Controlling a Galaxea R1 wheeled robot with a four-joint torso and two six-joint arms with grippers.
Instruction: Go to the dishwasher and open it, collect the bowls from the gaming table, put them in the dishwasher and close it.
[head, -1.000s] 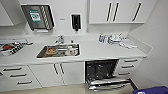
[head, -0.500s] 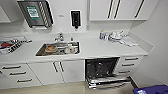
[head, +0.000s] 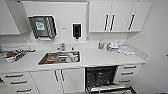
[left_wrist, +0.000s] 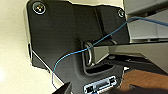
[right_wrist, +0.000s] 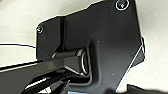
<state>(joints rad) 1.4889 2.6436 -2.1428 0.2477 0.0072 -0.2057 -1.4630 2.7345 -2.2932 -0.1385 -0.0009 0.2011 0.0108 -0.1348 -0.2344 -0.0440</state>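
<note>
Dishwasher open under the counter – kitchenette seen from the head view.

In the head view the dishwasher (head: 101, 76) is found below the right half of the counter (head: 105, 58), door dropped down, dark racks visible; a sink (head: 60, 57) full of dishes is set mid-counter, a dish rack (head: 15, 53) at the left end, stacked crockery (head: 113, 46) near the back right corner. In both wrist views it can't be told whether either claw is clenched or released – dark robot plate is seen.
</note>
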